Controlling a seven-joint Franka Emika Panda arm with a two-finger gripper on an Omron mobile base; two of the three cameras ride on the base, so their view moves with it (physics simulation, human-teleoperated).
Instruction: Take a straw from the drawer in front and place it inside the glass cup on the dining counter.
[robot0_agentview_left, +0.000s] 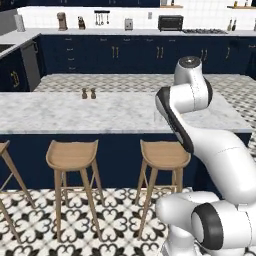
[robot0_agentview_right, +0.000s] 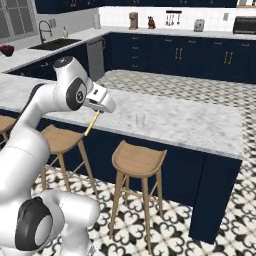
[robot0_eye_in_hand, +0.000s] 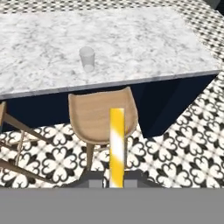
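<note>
Nearest the hand camera, the gripper (robot0_eye_in_hand: 114, 183) is clamped on the straw (robot0_eye_in_hand: 117, 146) — a thin yellow stick with pale bands that runs straight up the middle of the hand view from between the two dark finger tips. In the right base view the same straw (robot0_agentview_right: 91, 124) hangs slanting down and to the left from the gripper (robot0_agentview_right: 97, 113), its lower end in front of the dark navy base of the dining counter (robot0_agentview_right: 190, 125).

Below and beyond the straw in the hand view stands a round wooden stool (robot0_eye_in_hand: 97, 114) on the black-and-white patterned floor (robot0_eye_in_hand: 183, 140), tucked against the counter's navy side. The legs of a second stool (robot0_eye_in_hand: 13, 131) cross the left edge of that view.

Past the stool lies the marble slab of the dining counter (robot0_eye_in_hand: 144, 39). The glass cup (robot0_eye_in_hand: 87, 58) stands upright on it, a little in from the near edge and slightly left of the straw's line — well apart from the straw's tip. In the right base view the glass cup (robot0_agentview_right: 140, 119) sits on the marble to the right of the gripper, near the counter's front edge above a stool (robot0_agentview_right: 138, 160).

Further along the slab, in the left base view, two small brown shakers (robot0_agentview_left: 88, 93) stand side by side near the far edge of the dining counter (robot0_agentview_left: 75, 112).
</note>
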